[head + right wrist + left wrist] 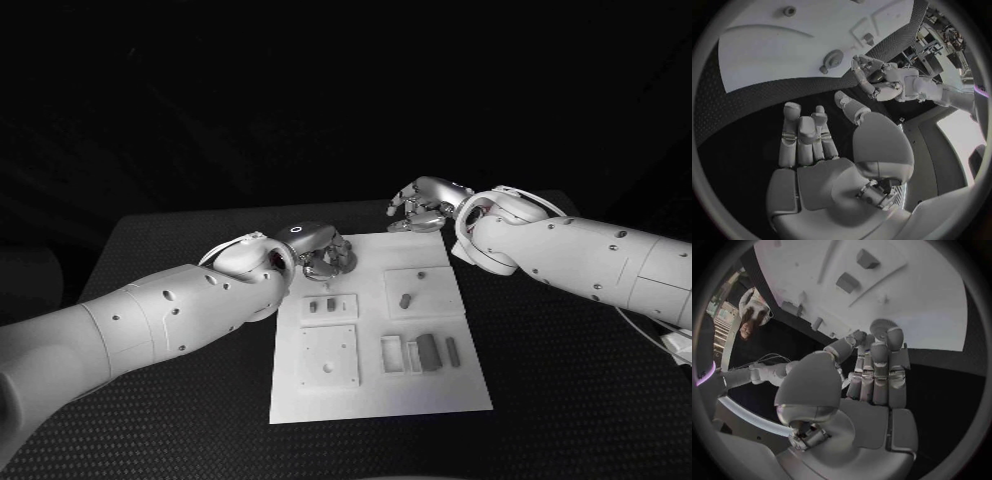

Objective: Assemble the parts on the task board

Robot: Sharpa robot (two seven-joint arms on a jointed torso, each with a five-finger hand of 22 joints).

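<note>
I see the left robot hand (326, 258) over the task board's (378, 400) far corner, fingers curled together; the right robot hand (421, 206) beyond it, empty, fingers loosely apart.

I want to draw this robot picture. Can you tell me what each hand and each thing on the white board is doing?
left hand: over the task board's far left corner, fingers curled, cannot tell if it holds anything.
right hand: open, holding nothing, just beyond the board's far edge.
task board: flat on the table.
other parts: lying on the board, untouched.
</note>
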